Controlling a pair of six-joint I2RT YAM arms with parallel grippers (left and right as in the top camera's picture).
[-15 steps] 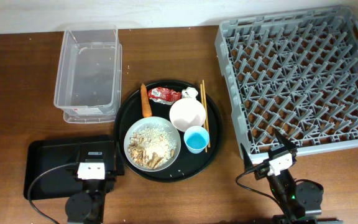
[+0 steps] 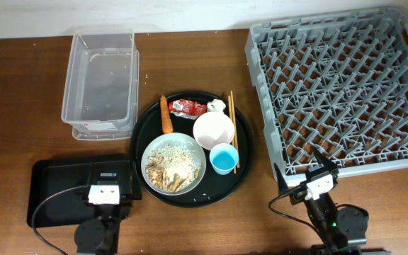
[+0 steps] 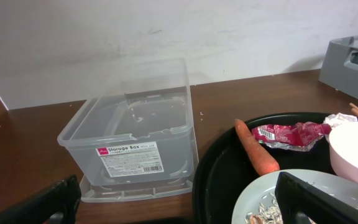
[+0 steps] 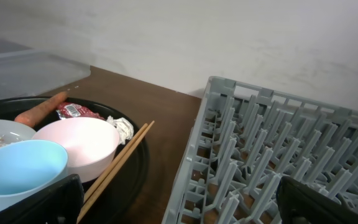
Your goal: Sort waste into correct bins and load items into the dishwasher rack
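On the round black tray lie an orange carrot, a red wrapper, a white tissue, a white-pink bowl, a light-blue cup, wooden chopsticks and a grey plate with rice scraps. The clear tub stands at the back left, the black rectangular tray at the front left, the grey rack at the right. My left gripper is open and empty over the black rectangular tray. My right gripper is open and empty at the rack's front left corner.
The wooden table runs to a white wall at the back. In the left wrist view the tub carries a "Storage Box" label and sits on its lid. In the right wrist view the chopsticks lie between bowl and rack.
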